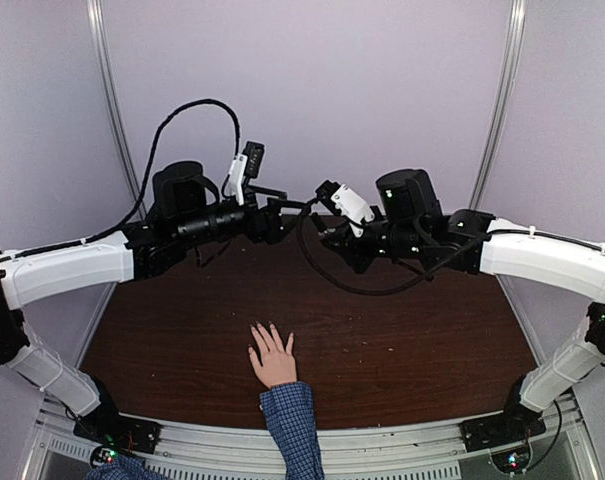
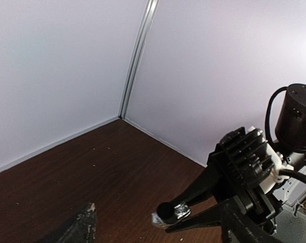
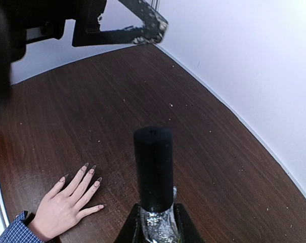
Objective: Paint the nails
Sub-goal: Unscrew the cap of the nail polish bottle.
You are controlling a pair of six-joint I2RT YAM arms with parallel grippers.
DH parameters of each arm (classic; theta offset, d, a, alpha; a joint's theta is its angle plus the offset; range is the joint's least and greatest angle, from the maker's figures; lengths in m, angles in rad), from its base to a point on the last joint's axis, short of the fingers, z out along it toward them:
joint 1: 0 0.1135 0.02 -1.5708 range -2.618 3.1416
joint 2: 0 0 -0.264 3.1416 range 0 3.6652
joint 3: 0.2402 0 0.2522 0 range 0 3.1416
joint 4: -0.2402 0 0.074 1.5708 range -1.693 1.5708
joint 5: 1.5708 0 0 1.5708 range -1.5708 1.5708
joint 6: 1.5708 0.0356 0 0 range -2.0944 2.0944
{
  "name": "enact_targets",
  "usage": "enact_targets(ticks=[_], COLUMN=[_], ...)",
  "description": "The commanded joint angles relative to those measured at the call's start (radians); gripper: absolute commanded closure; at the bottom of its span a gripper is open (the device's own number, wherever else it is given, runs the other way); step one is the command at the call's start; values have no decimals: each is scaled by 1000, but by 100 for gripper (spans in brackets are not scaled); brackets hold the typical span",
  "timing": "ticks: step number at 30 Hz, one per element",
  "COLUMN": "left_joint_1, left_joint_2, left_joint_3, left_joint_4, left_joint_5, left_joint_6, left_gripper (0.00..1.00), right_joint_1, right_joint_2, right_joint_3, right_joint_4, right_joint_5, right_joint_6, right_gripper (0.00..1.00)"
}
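Note:
A light-skinned hand [image 1: 274,365] with a blue checked cuff lies flat on the brown table near the front edge, fingers spread. Its nails [image 3: 90,169] look long and pale pink with dark tips. My right gripper [image 3: 156,218] is shut on a small polish bottle with a tall black cap [image 3: 153,169], held high above the table beyond the hand. In the left wrist view the bottle [image 2: 172,212] shows just ahead, with one finger [image 2: 79,228] of my left gripper far off to its left. My left gripper [image 1: 285,212] stands open with nothing in it, facing the bottle's cap.
Both arms meet over the middle back of the table [image 1: 412,340]. Pale walls [image 1: 312,90] with metal corner posts close in the back and the sides. A metal rail [image 1: 382,445] runs along the front edge by the arm bases.

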Motion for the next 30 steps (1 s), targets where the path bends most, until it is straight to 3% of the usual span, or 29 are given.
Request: enact_targets(ticks=[1, 6, 14, 24, 30], left_joint_1=[27, 45, 47, 47, 44], left_joint_2=[-97, -167, -203, -140, -72], left_joint_3=[-45, -52, -52, -40, -6], left_joint_4=[71, -21, -77, 43, 128], left_joint_5=[-31, 44, 453, 715, 807], left_joint_6=[0, 140, 339, 304, 236], left_gripper=[3, 2, 2, 12, 31], right_joint_1=[-37, -89, -114, -112, -97], right_joint_2=[-77, -125, -125, -75, -37], right_joint_3=[-31, -56, -31, 16, 42], right_joint_4=[44, 53, 29, 75, 90], right_joint_5=[-112, -315, -647, -1003, -1081], right_joint_6=[27, 45, 41, 103, 140], right_gripper=[100, 100, 100, 100, 100])
